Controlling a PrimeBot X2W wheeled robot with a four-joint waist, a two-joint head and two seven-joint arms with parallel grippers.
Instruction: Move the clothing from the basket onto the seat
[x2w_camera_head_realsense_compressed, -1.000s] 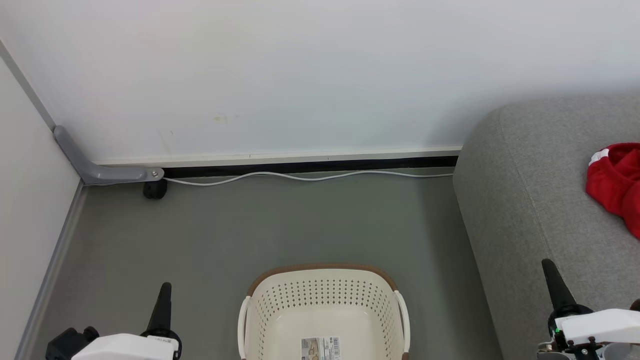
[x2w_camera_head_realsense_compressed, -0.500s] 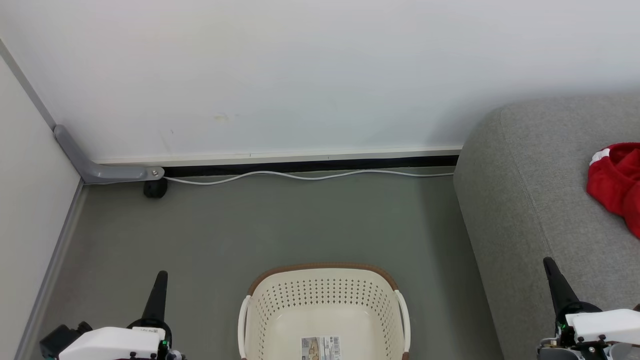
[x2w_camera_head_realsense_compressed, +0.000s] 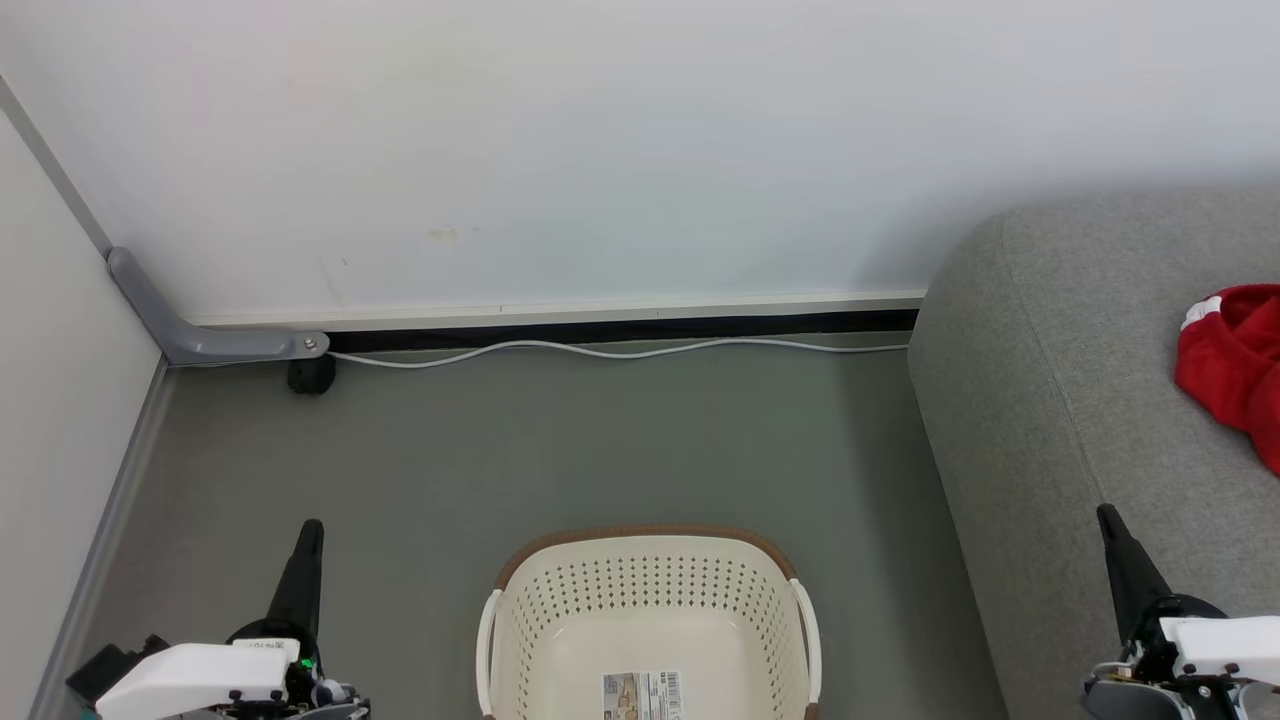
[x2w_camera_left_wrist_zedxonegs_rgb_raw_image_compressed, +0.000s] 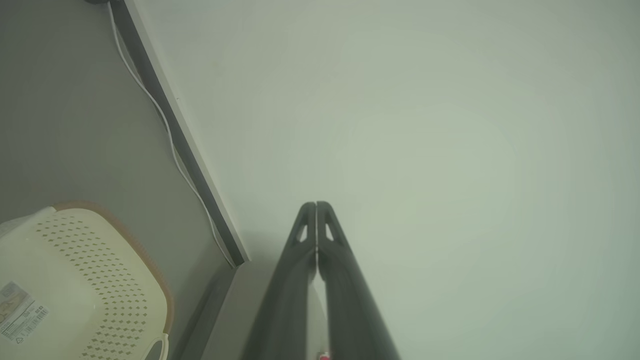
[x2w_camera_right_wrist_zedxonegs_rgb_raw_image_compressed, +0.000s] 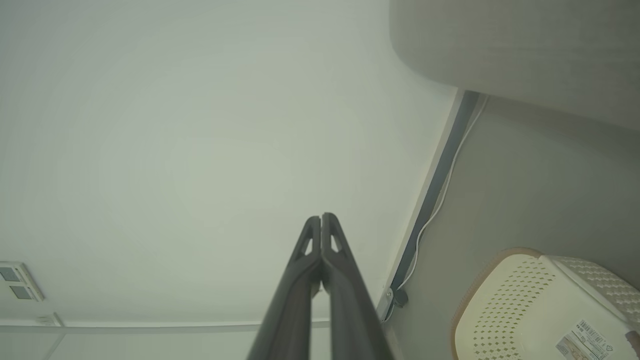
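basket (x2w_camera_head_realsense_compressed: 650, 590): landmark for all below; cream, perforated, brown rim, on floor (x2w_camera_head_realsense_compressed: 500, 450). No red inside in the part visible; near end cut off by frame edge.
label (x2w_camera_head_realsense_compressed: 643, 695): flat on basket bottom, fully exposed, so no cloth over it.
clothing (x2w_camera_head_realsense_compressed: 1235, 365): red w/ white trim, bunched loose on seat, well to right of basket & farther back. Partly cut by frame edge. Untouched by either gripper; lies as a dropped heap, not folded.
seat (x2w_camera_head_realsense_compressed: 1050, 400): grey upholstery, just right of basket; prob. set that close for a short swing across.
L gripper (x2w_camera_head_realsense_compressed: 308, 530): left of basket, apart from it, above floor, pointing toward wall (x2w_camera_head_realsense_compressed: 600, 150). Fingers (x2w_camera_left_wrist_zedxonegs_rgb_raw_image_compressed: 300, 260) pressed tip to tip in left wrist view, nothing between.
R gripper (x2w_camera_head_realsense_compressed: 1108, 518): right of basket, over seat's near part, well short of clothing. Clenched on nothing too, per right wrist view.
why so: symmetric, flanking basket, both empty; reads as a parked pose w/ load still to be fetched. Judgement only.
progress: looks not yet started; can't rule out an item already at basket's hidden near end.
cable (x2w_camera_head_realsense_compressed: 600, 352): white, along wall base beyond basket, well apart from both arms; no snag risk as placed.
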